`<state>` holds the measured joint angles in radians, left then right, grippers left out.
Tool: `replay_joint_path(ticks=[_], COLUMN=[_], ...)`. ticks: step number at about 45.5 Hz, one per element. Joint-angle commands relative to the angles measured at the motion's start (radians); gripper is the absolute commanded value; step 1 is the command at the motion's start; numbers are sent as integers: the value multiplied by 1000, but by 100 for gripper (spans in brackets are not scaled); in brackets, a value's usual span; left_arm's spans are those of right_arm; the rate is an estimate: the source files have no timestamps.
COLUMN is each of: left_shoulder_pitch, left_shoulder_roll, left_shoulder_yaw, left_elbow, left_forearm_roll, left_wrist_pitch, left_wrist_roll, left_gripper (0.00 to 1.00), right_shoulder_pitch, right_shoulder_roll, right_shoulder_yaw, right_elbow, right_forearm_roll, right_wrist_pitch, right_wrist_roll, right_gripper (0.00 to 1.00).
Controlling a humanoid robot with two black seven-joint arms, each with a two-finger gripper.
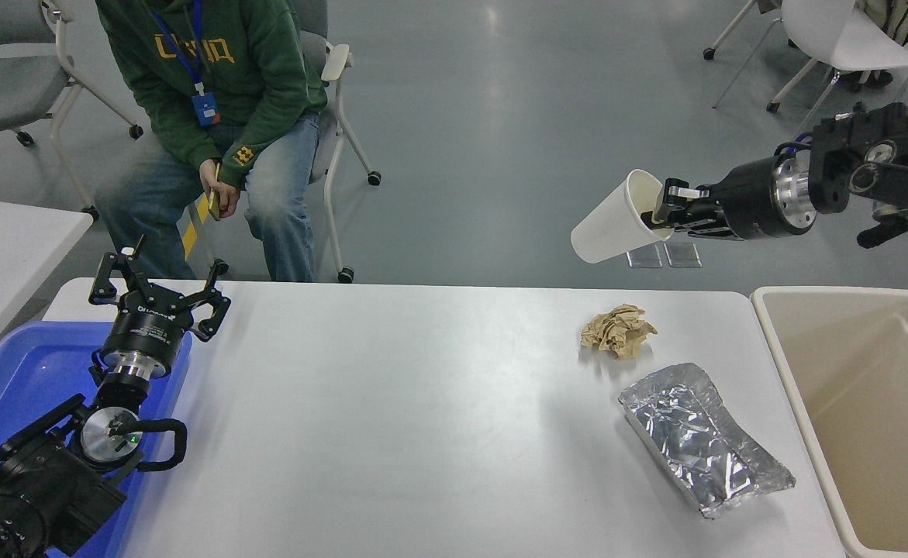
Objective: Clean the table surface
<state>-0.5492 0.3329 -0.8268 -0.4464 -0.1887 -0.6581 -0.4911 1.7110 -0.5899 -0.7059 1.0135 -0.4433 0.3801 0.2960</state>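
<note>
The table surface (391, 403) is a wide glossy white top. On its right part lie a crumpled brown paper ball (617, 329) and, nearer to me, a crushed foil tray (703, 438). My right gripper (664, 211) is shut on the rim of a white paper cup (615, 220), which hangs tilted high above the table's far right edge. At the lower left my left gripper (157, 294) stands open and parked over the blue tray.
A beige bin (872, 411) stands against the table's right end. A blue plastic tray (19, 387) sits at the left. A person in a green hoodie (213, 85) sits beyond the far edge, with chairs around. A smaller white table (4, 240) is at far left.
</note>
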Motion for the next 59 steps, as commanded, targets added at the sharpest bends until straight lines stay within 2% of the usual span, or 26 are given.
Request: replay_joint_path(ticks=[1,21,34,59], left_shoulder_pitch=[0,0,0,0], left_shoulder_roll=[0,0,0,0], left_shoulder_yaw=[0,0,0,0], left_elbow=[0,0,0,0], left_forearm_roll=[0,0,0,0], left_wrist_pitch=[0,0,0,0], left_wrist_roll=[0,0,0,-1], left_gripper=[100,100,100,100], right_shoulder_pitch=[1,-7,-54,-398], right_shoulder_roll=[-2,-13,-13,-8], right_shoulder_yaw=[-1,-3,-6,63], right_elbow=[2,-6,-102,-576], right_forearm_roll=[0,-2,0,8], right_wrist_pitch=[0,-1,-9,-21], right_wrist_roll=[0,0,-3,-6], right_gripper=[0,0,0,0])
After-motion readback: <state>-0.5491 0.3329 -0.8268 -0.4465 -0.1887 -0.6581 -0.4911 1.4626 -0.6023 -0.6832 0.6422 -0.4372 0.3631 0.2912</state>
